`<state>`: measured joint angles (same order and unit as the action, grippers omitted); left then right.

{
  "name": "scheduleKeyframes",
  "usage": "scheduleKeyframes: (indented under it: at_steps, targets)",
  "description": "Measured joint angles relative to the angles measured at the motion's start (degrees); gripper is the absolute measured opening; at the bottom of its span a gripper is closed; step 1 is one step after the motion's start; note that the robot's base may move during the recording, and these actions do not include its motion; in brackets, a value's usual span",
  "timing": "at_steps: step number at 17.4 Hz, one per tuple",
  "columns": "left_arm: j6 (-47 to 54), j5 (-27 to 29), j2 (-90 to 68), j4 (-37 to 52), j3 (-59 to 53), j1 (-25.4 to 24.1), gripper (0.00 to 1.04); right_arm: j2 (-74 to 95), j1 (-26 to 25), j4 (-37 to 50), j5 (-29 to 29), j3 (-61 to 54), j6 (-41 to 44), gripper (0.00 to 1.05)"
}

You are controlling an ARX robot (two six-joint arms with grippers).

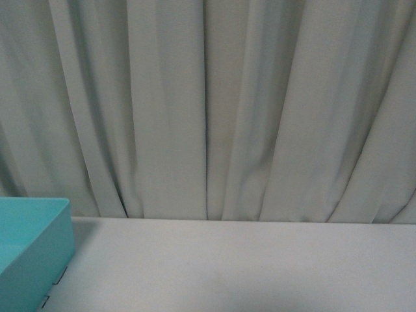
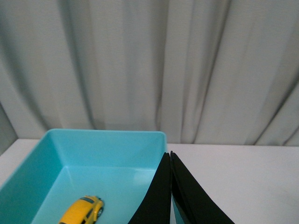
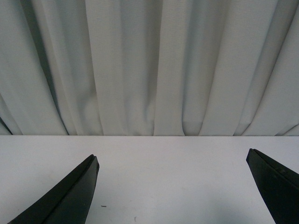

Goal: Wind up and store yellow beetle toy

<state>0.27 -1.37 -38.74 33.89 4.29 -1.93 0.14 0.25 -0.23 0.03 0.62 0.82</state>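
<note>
The yellow beetle toy lies on the floor of the teal bin in the left wrist view, on its wheels. My left gripper is shut with its black fingers pressed together and nothing between them. It hangs above the bin's wall on the side away from the toy. In the right wrist view my right gripper stands wide open over bare white table, holding nothing. The front view shows only a corner of the teal bin at the lower left; neither gripper nor the toy appears there.
The white table runs back to a grey-white curtain that closes off the far side. The bin sits at the table's left side.
</note>
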Motion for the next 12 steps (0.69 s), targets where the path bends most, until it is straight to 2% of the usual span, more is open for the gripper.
scheduleKeyframes:
  at_steps: [1, 3, 7, 12]
  targets:
    - [0.04, 0.66, 2.08, -1.27, -0.74, 2.05, 0.02, 0.0, 0.0, 0.0, -0.02, 0.0, 0.0, 0.98]
    - [0.0, 1.4, 5.77, -4.28, -1.57, 1.95, 0.02, 0.0, 0.0, 0.02, -0.02, 0.0, 0.0, 0.98]
    - [0.0, 1.46, 6.47, -1.25, -3.28, 1.86, 0.02, 0.0, 0.0, 0.0, 0.0, 0.0, 0.0, 0.98]
    - [-0.02, 1.36, 9.55, -5.75, -3.76, 1.9, 0.02, 0.0, 0.0, 0.02, -0.02, 0.0, 0.02, 0.98]
